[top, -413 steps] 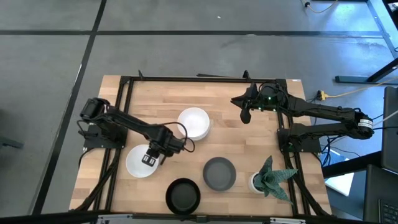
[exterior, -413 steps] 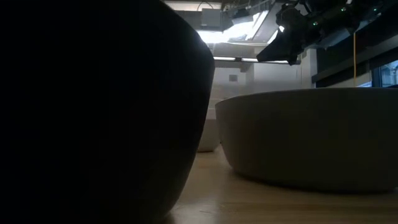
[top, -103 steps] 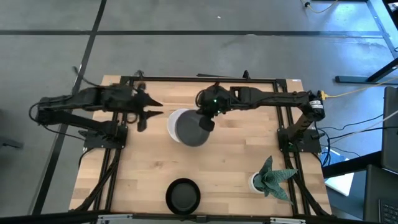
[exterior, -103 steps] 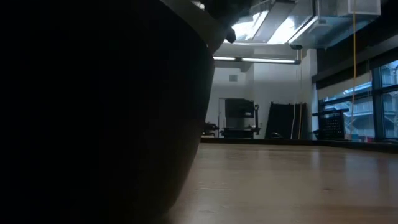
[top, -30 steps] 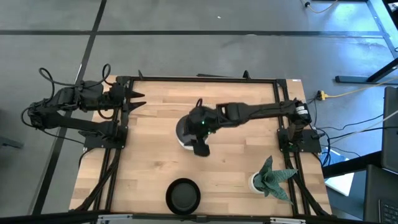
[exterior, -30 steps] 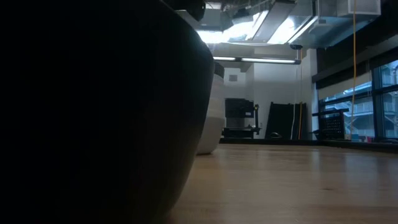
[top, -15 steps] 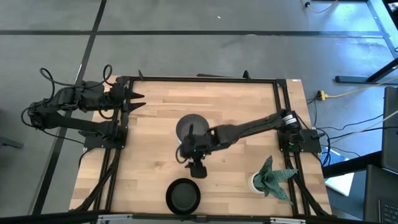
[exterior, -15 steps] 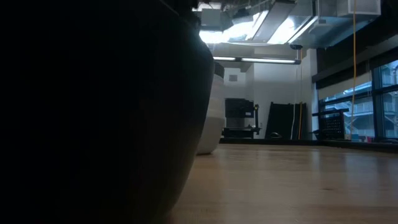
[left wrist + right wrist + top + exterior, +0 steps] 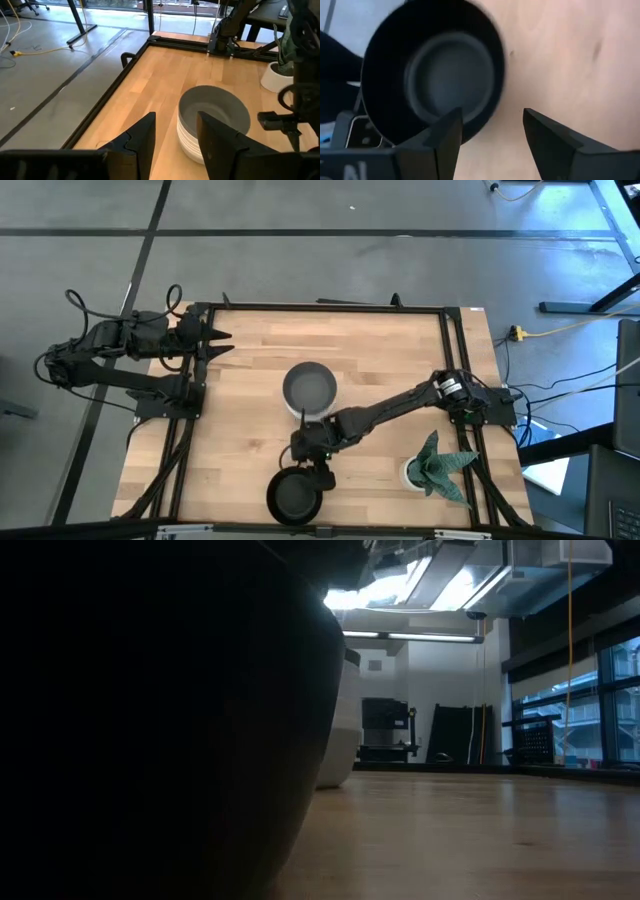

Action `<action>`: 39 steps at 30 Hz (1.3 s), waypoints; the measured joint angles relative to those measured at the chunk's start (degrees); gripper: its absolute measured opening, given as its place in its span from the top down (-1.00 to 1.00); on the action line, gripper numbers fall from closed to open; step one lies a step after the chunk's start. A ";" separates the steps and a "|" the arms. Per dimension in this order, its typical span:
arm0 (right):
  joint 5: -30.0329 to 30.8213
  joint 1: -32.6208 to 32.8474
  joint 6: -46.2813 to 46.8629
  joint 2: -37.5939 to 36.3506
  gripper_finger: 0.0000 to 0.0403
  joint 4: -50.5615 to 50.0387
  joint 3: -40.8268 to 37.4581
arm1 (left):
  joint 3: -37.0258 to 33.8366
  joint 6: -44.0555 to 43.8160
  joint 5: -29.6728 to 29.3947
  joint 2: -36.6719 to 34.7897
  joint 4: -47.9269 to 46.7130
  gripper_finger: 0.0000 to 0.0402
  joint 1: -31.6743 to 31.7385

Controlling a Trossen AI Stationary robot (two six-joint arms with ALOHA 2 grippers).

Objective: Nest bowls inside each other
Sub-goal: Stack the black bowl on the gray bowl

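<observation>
Almost all the bowls sit in one stack (image 9: 309, 388) in the middle of the table (image 9: 400, 360), with a grey bowl on top. One black bowl (image 9: 294, 496) sits alone near the front edge. I think the step now is getting that last bowl.

The right gripper (image 9: 317, 470) reaches out over the table and hangs right by the black bowl's rim, between the stack and the bowl. Its jaws are spread apart and hold nothing. Next, I think it has to go down so one finger is inside the rim and one outside, pinch, then lift the bowl over and set it in the stack.

The left gripper (image 9: 213, 341) waits at the back left corner with its jaws spread, holding nothing.

The right wrist view shows the black bowl (image 9: 434, 82) from above, with its rim just by the two fingers (image 9: 445, 137). The left wrist view shows the white rims under the grey bowl (image 9: 213, 117), which are hard to see from the top. The low view is mostly dark, filled by the black bowl (image 9: 160, 720) very close
</observation>
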 joint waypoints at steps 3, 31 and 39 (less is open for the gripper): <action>0.19 0.85 1.14 0.38 -0.04 0.15 0.00 | 0.00 -0.98 0.01 0.00 -0.24 0.33 0.00; 3.12 2.66 6.87 2.20 0.30 1.82 0.00 | 0.00 -1.18 -0.01 0.00 -0.63 0.33 -0.02; 2.94 2.66 7.09 2.20 0.41 1.33 0.00 | 0.00 -1.18 -0.01 0.00 -0.64 0.33 -0.02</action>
